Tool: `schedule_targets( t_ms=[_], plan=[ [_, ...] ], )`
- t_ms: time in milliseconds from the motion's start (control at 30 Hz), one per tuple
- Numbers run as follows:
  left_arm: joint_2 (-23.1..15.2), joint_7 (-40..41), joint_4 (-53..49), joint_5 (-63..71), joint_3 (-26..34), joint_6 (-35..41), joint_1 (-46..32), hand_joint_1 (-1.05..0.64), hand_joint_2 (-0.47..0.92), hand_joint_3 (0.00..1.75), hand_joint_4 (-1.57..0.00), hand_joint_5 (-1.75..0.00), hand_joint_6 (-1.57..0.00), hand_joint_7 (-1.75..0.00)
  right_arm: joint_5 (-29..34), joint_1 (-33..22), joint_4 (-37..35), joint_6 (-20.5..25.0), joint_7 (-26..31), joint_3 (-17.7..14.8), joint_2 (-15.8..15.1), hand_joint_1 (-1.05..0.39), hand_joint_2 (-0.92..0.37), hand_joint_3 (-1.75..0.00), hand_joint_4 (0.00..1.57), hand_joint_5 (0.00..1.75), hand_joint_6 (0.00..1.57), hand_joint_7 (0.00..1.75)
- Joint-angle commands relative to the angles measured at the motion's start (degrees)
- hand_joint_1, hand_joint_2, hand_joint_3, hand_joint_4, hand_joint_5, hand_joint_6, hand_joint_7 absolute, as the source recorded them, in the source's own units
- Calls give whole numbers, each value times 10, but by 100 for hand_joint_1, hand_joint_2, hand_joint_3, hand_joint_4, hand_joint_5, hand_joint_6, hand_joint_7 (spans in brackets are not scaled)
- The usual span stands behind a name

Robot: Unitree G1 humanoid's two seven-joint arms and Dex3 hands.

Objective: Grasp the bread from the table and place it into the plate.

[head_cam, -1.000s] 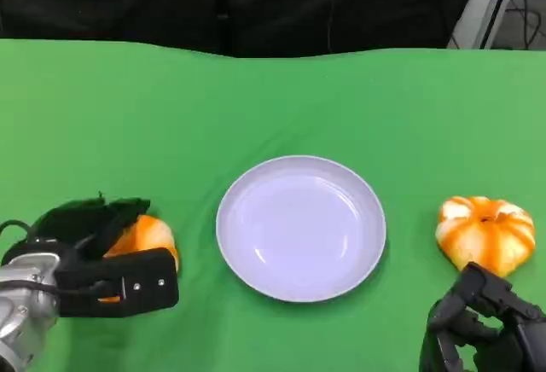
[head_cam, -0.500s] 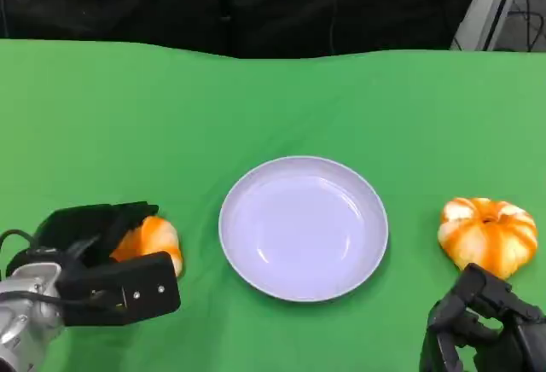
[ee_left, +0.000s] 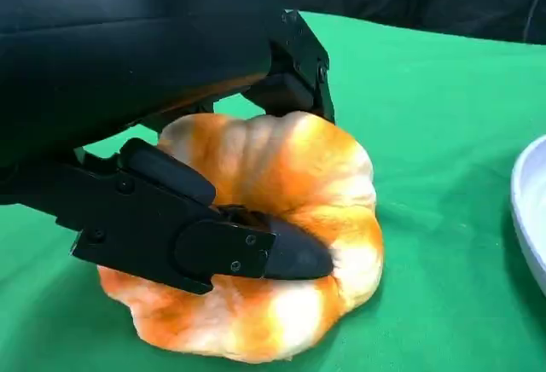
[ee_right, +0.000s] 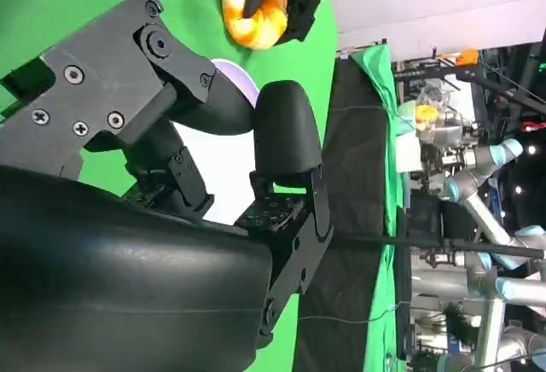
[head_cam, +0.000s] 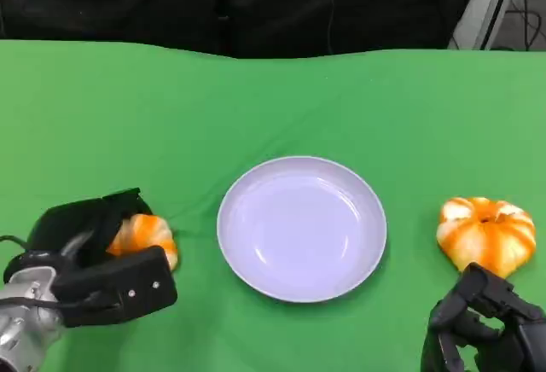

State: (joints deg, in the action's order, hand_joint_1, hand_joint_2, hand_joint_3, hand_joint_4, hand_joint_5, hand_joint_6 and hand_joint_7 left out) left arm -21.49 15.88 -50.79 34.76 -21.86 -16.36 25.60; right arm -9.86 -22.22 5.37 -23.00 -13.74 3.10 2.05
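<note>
An orange-and-white pumpkin-shaped bread (head_cam: 142, 235) lies on the green cloth at the left. My left hand (head_cam: 94, 257) grips it, with fingers over its far side and the thumb on the near side. In the left wrist view the thumb (ee_left: 213, 235) presses into the bread (ee_left: 328, 176) while the fingers arch over its top. The lavender plate (head_cam: 299, 227) stands empty in the middle of the table, to the right of that bread. My right hand (head_cam: 482, 325) rests low at the front right, holding nothing, its fingers (ee_right: 281, 142) closed.
A second orange-and-white bread (head_cam: 486, 234) lies right of the plate, just beyond my right hand. The green cloth (head_cam: 273, 99) covers the table back to a dark curtain. A metal stand leg (head_cam: 490, 1) rises at the far right corner.
My left hand has shifted slightly on the bread and its fingers have settled closer over it. The plate, the second bread and my right hand have stayed put.
</note>
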Motion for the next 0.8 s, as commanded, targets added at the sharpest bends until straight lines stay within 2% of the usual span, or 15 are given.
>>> schedule_targets(
  t_ms=[33,200,300,800],
  plan=[
    [-15,20,25,-2,16,4,-11,-9,92,36,-59,-175,-42,-174,0,-1,4,0,4,-4,-6,-14,-48,-134,87,175,77,161],
    [-19,22,43,1,22,9,-14,-5,92,27,-59,-175,-43,-175,0,-1,4,1,5,-4,-5,-15,-47,-134,87,175,77,161],
    [-28,16,79,-5,35,13,-19,-6,92,31,-57,-175,-42,-175,1,1,0,-5,4,-5,-6,-15,-47,-134,87,175,77,161],
    [-50,-17,198,-17,77,21,-49,-7,92,26,-55,-175,-41,-175,-4,1,3,6,3,-6,-7,-14,-47,-134,87,175,78,160]
  ],
)
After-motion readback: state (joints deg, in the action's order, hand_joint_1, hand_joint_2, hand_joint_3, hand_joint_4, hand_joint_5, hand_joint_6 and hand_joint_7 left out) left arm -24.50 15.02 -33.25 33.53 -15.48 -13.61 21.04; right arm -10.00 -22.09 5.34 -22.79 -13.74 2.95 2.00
